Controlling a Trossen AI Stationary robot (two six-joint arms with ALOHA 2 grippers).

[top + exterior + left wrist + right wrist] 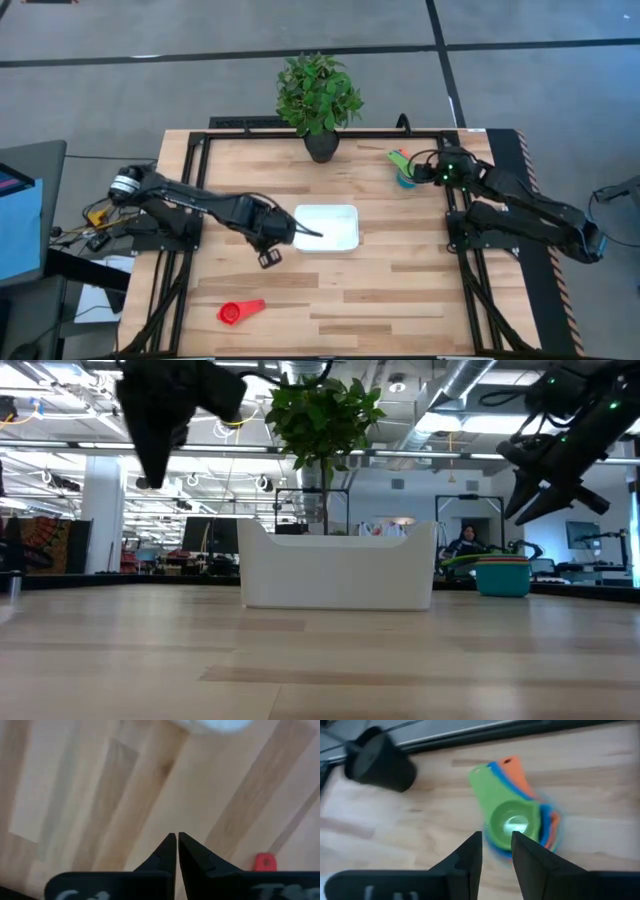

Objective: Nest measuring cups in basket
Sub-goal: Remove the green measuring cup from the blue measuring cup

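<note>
**Right gripper over the cup stack, left gripper pressed shut by the basket**

Your right gripper hangs above the nested stack of measuring cups at the far right of the table, between the plant pot and the right arm's base. In the right wrist view its two dark fingers stand partly spread, with a clear gap between them, and the green cup sits right in that gap. Beneath the green one you can see blue cups and an orange cup, their handles fanned out toward the far edge. Nothing is pinched: from table height the gripper is well above the stack, touching none of it.

Your left gripper is pressed together, tips meeting with only a hairline between them, and it holds nothing. From above it sits just beside the near-left corner of the white basket, above bare wood. It does not touch the basket wall (the low camera shows it raised off the tabletop).

The basket stands near the middle of the table, in front of the plant. One red cup lies apart from the rest, near the front-left of the table, handle pointing right; a sliver of it shows in the left wrist view.
</note>
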